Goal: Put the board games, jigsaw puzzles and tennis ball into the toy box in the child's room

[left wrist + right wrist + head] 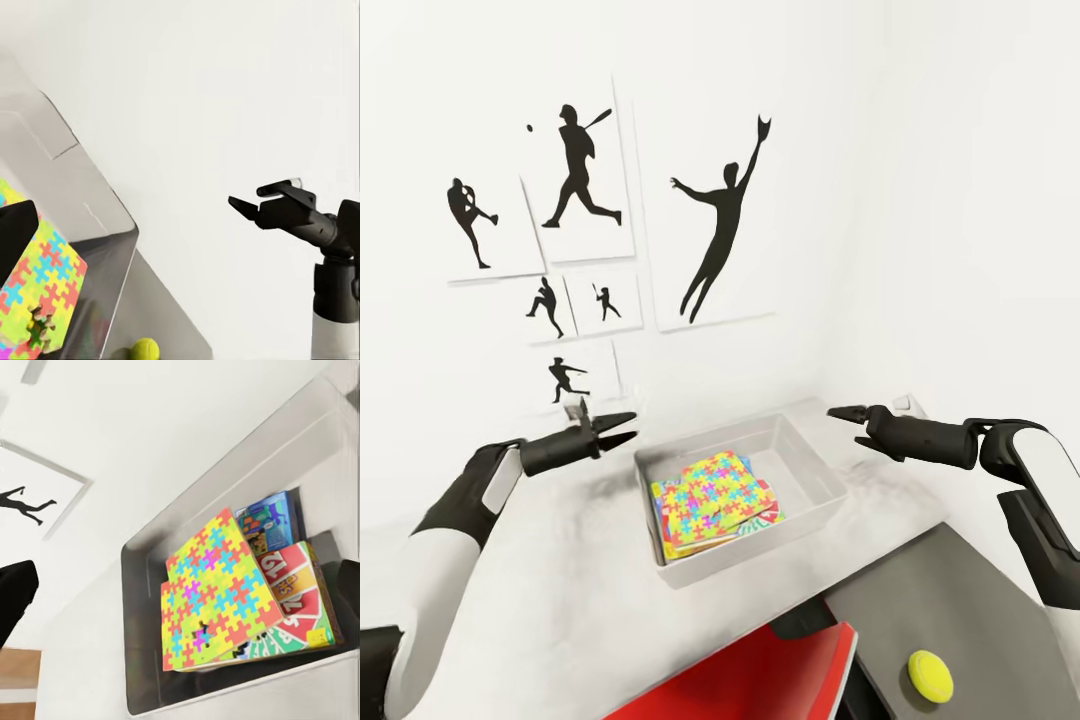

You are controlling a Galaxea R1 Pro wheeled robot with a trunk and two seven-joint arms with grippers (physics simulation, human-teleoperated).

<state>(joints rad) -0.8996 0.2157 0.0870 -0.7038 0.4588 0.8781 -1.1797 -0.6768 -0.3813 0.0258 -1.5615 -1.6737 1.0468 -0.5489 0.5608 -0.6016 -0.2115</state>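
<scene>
Nearest to the head camera, low and on the robot's right: the tennis ball (929,675), lying on a dark grey surface below the level of the white counter (560,590) — well under and behind the right claw (849,413), closer to the body than that claw's tips. Right arm plainly the nearer one; a reach down and back toward the body called for, by the look of it. Beside the ball, a red chair-like seat (760,680). Farther out, the toy box (800,455) between the two claws, a jigsaw puzzle (710,495) on top, board games (296,585) beneath. Right claw empty, fingers spread wide. Left claw (622,426) empty too, fingers spread wide — the ball well apart from it, across the box.
</scene>
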